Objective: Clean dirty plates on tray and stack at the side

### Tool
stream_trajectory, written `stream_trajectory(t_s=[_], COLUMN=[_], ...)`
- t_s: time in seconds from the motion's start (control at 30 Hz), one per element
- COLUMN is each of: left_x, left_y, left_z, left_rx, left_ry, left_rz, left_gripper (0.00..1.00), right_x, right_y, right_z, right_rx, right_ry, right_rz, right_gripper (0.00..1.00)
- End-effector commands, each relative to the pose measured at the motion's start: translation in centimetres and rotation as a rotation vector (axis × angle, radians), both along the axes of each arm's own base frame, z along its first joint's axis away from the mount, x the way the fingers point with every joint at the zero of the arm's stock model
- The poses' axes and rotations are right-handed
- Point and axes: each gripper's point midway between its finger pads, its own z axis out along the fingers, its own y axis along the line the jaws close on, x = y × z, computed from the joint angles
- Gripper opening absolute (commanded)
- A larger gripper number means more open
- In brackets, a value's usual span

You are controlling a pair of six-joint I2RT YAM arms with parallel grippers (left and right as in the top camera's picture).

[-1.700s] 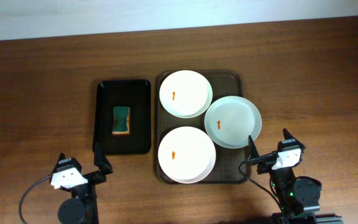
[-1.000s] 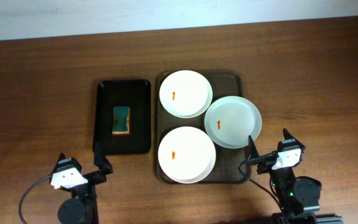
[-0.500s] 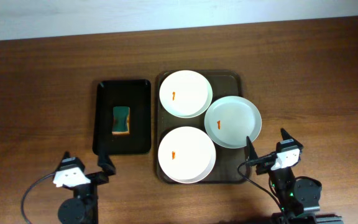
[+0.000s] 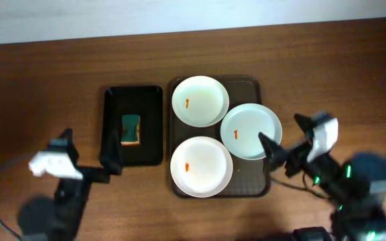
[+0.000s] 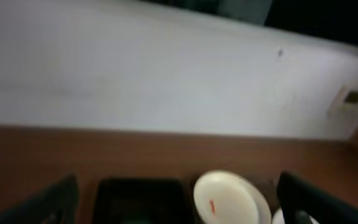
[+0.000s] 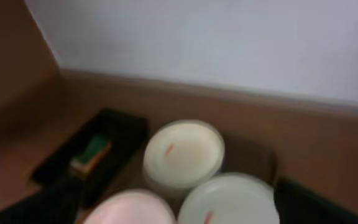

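Note:
Three white plates lie on the dark brown tray (image 4: pixel 250 182), each with a small orange smear: one at the back (image 4: pixel 200 100), one at the right (image 4: pixel 250 131), one at the front (image 4: pixel 201 166). My left gripper (image 4: pixel 89 150) is open and empty, just left of the black tray's front corner. My right gripper (image 4: pixel 285 134) is open and empty, with one finger over the right plate's edge. In the right wrist view all three plates show: back (image 6: pixel 184 152), right (image 6: pixel 229 199), front (image 6: pixel 126 208). The left wrist view shows the back plate (image 5: pixel 229 196).
A smaller black tray (image 4: pixel 149 127) holds a green and yellow sponge (image 4: pixel 131 129), left of the brown tray. The sponge also shows in the right wrist view (image 6: pixel 92 152). Bare wooden table lies all round. A white wall runs along the far edge.
Both arms have lifted and swung forward from the table's front edge. The right gripper has reached the right plate's edge. The left gripper has moved up and a little forward. The plates have not moved.

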Motion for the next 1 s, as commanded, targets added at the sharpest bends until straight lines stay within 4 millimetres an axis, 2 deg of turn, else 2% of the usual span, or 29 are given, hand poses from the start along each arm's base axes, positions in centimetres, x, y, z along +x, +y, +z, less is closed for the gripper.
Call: stream_trajectory(t_s=[0.0, 0.07, 0.1, 0.13, 0.23, 0.27, 0.3, 0.37, 0.4, 0.43, 0.5, 0.53, 0.57, 0.63, 0.73, 0.8, 0.9, 0.97], left_x=[2.8, 4.2, 4.9, 5.7, 6.5, 6.6, 6.8, 7.3, 7.6, 7.8, 8.0, 8.2, 8.3, 8.6, 9.3, 10.3, 12.1, 13.2], left_y=[-1.2, -1.2, -1.2, -1.3, -2.7, -3.0, -3.0, -3.0, -3.0, -2.9, -2.7, -2.5, -2.3, -1.2, 0.2, 0.2, -1.6, -2.8], left_z=[2.6, 1.1, 0.1, -1.3, -4.3, -5.2, -6.5, -8.3, -9.4, -9.9, -10.3, -10.3, -10.3, -10.6, -12.1, -15.1, -21.6, -25.5], left_rx=[-0.012, -0.027, -0.033, -0.041, -0.090, -0.103, -0.109, -0.118, -0.120, -0.120, -0.114, -0.108, -0.101, -0.070, 0.010, 0.093, 0.232, 0.235], left_ry=[0.189, 0.362, 0.430, 0.503, 0.627, 0.665, 0.714, 0.780, 0.817, 0.831, 0.843, 0.836, 0.830, 0.833, 0.862, 0.929, 1.055, 1.107], left_rz=[-0.079, -0.087, -0.086, -0.093, -0.172, -0.191, -0.188, -0.186, -0.186, -0.183, -0.169, -0.160, -0.148, -0.088, 0.019, 0.069, 0.053, 0.016], left_gripper=[0.99, 0.99, 0.99, 0.99, 1.00, 0.99, 0.99, 1.00, 1.00, 1.00, 1.00, 1.00, 1.00, 0.97, 0.86, 0.85, 0.84, 0.65], right_x=[2.9, 4.9, 6.5, 7.4, 8.2, 8.4, 8.0, 6.1, 4.4, 3.4, 2.2, 2.0, 2.4, 3.8, 4.9, 5.7, 6.2, 6.6], right_y=[0.3, 0.3, 0.5, 1.3, 3.5, 3.7, 3.7, 3.9, 4.2, 4.4, 5.4, 6.4, 6.7, 7.1, 7.2, 7.3, 7.4, 7.6], right_z=[2.2, 2.0, 1.8, 1.3, -1.3, -3.0, -6.0, -11.1, -14.7, -17.2, -20.4, -23.1, -24.1, -24.6, -23.9, -23.2, -20.9, -19.3], right_rx=[0.018, 0.018, 0.032, 0.082, 0.179, 0.176, 0.137, 0.016, -0.126, -0.230, -0.325, -0.361, -0.359, -0.335, -0.315, -0.305, -0.307, -0.300], right_ry=[0.229, 0.349, 0.387, 0.439, 0.583, 0.650, 0.767, 0.980, 1.110, 1.178, 1.237, 1.249, 1.240, 1.197, 1.160, 1.139, 1.112, 1.072], right_rz=[0.013, 0.012, 0.020, 0.052, 0.177, 0.176, 0.150, 0.097, 0.071, 0.051, 0.060, 0.083, 0.085, 0.086, 0.081, 0.077, 0.088, 0.094], right_gripper=[0.98, 0.98, 0.98, 0.98, 0.98, 0.98, 0.99, 0.88, 0.75, 0.68, 0.64, 0.54, 0.52, 0.52, 0.52, 0.52, 0.52, 0.52])
